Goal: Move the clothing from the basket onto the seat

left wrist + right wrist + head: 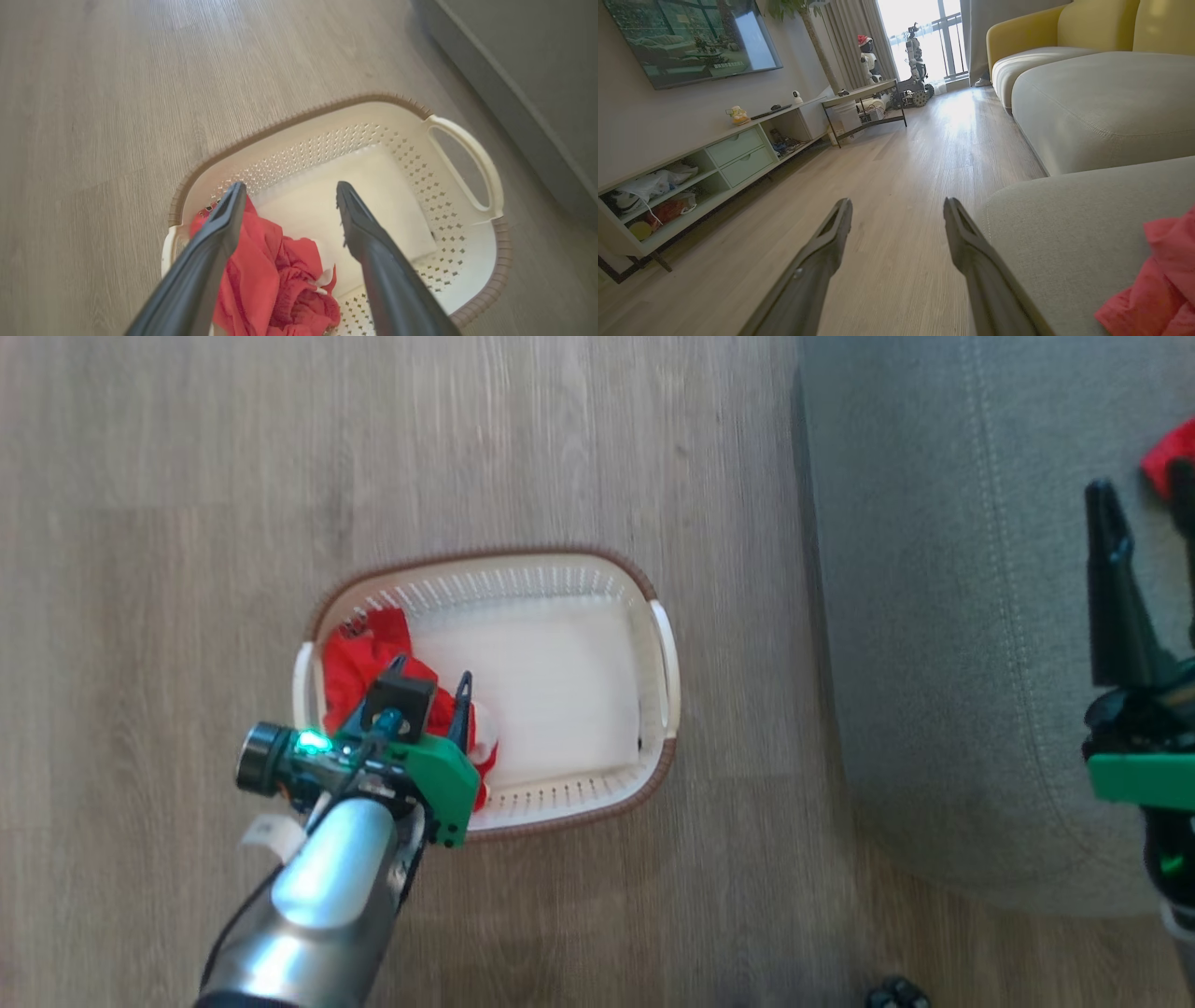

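Left hand (289, 186) spread over basket (327, 149), wood floor (117, 93)

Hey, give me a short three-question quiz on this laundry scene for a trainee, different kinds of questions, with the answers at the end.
1. True or false: the left gripper is shut on the red garment in the basket.
2. Multiple choice: where in the basket does that garment lie? A) at the end nearer the seat; B) at the end farther from the seat; C) draped over the rim.
3. Fill the gap: a second red garment lies on the ____.
Key: 1 false, the left gripper's jaws stand open. 2 B. 3 seat.
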Controlling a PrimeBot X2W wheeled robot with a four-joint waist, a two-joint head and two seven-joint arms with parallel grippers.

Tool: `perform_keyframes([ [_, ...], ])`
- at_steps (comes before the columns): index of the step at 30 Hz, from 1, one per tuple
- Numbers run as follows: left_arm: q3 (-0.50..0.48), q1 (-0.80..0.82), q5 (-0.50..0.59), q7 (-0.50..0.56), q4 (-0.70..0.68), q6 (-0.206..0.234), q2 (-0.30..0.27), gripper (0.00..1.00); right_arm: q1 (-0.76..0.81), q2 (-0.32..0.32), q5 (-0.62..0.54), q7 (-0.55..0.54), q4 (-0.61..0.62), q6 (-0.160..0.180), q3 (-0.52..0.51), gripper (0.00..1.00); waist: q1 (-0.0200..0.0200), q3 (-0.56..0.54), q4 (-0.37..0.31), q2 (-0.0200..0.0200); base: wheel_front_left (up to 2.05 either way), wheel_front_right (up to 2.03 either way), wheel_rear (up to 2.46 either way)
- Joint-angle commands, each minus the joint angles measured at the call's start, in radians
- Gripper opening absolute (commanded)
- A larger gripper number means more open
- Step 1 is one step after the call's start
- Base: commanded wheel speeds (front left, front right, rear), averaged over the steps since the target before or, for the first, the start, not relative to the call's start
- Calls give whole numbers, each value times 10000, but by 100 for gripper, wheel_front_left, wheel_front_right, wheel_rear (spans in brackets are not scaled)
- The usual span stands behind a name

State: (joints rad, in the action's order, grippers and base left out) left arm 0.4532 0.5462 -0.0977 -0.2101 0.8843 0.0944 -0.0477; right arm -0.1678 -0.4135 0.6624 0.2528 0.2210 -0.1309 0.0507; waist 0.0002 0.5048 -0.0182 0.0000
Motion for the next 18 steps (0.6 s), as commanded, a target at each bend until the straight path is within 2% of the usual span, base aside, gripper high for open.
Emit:
perform_keyframes([
  [1, -158, 281, 96, 29, 168, -61, -88, 100, -91, -257, 84, 90, 451, 2, 120, 100, -2, 460, -189, 0, 0, 0, 0],
  [10, 37, 1718, 61, 655, 2365, -148, -81, 100, -664, -422, 305, 90, 1049, 2, 19, 100, -2, 1709, -496, 0, 0, 0, 0],
  [18, 223, 2432, 24, 1215, 3350, 46, -52, 100, -1059, -489, 403, 90, 1352, 2, 41, 100, -2, 2503, -770, 0, 0, 0, 0],
])
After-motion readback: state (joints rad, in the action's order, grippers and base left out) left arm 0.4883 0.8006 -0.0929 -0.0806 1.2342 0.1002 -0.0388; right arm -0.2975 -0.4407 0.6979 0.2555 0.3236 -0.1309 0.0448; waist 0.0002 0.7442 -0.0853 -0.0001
